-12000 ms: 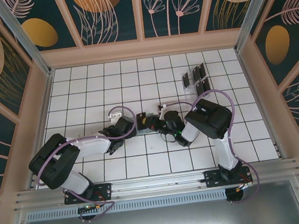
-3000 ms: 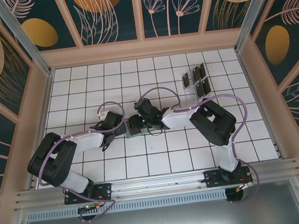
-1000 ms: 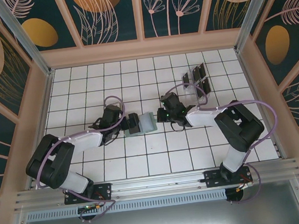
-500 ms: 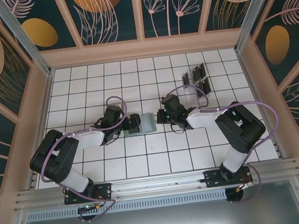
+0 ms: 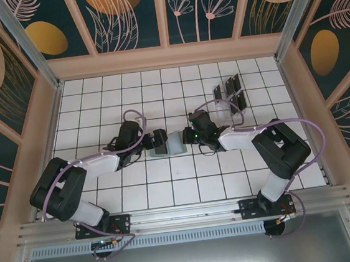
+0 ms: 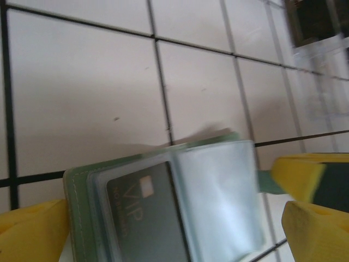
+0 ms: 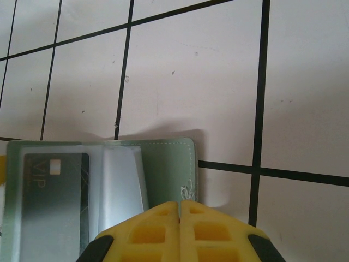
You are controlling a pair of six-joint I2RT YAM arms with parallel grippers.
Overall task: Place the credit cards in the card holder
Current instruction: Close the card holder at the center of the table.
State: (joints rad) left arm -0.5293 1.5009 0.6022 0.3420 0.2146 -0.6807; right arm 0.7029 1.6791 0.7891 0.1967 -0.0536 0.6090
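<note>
As laid out on the white tiled counter point(image 5: 97, 101), the items stand thus.

Card holder point(image 5: 174, 142): sage-green folding wallet, lying open and flat at the centre of the top view, between the ends of the two arms. Its clear inner sleeves face up, and one clear leaf is slightly raised along the fold. The right wrist view has it at lower left of frame, with a stitched green flap bearing a small embossed mark toward the middle.

Credit card, filed point(image 7: 54, 204): one dark card marked "VIP" with a pale chip. It sits under a clear sleeve in the half of the holder at the left of the right wrist view.

Credit cards, unfiled point(image 5: 231, 87): several dark cards held in a clear plastic rack point(image 5: 225, 107), upper right of the top view, well apart from the holder. The rack also appears, blurred, at upper right of the left wrist view.

Left jaws: spread wide. The yellow fingers point(image 6: 303, 177) sit at the lower left and lower right of the left wrist view, with the holder lying between them. The lower-left finger is at the holder's green edge; whether either finger presses on it cannot be told.

Right jaws: fully closed, no item held. The yellow fingertips point(image 7: 158, 224) meet at bottom centre of the right wrist view, over the holder's near edge; contact cannot be told.
</note>
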